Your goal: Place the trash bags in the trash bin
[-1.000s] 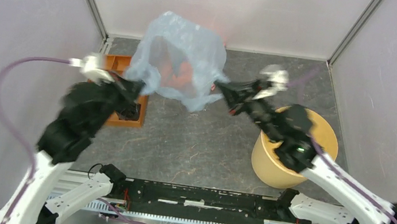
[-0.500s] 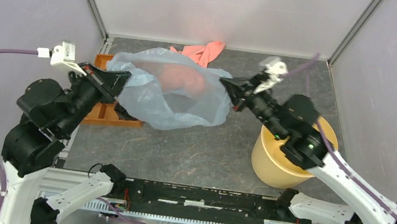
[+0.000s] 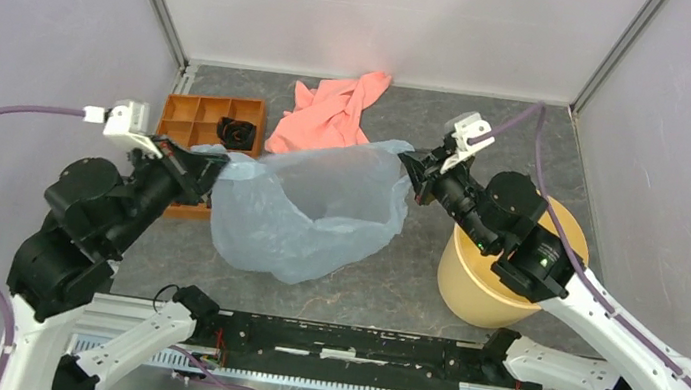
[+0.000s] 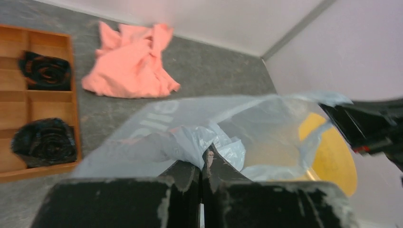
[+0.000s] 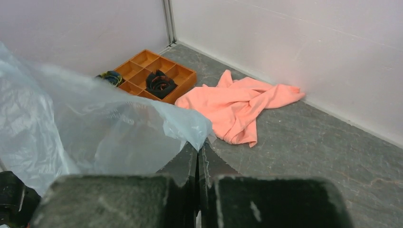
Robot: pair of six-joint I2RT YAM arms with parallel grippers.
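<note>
The left tool [image 4: 203, 159] was pressed together on a bunched edge at the left end of the trash bag [image 3: 309, 212]. The right tool [image 5: 197, 151] pinched the bag's far right corner. Between them the film hung spread open. Its belly sagged nearward and seemed to touch the tabletop [image 3: 381, 280], though the overhead view left that unsure. The trash bin [image 3: 472, 287] stood just right of the bag. Farther back lay a pink cloth [image 3: 330, 114] and an orange tray [image 3: 193, 112].

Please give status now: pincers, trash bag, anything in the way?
Left pincer and right pincer both shut on trash bag. Bag spread between them, left of trash bin, not inside. Right arm over bin rim; pink cloth behind.
</note>
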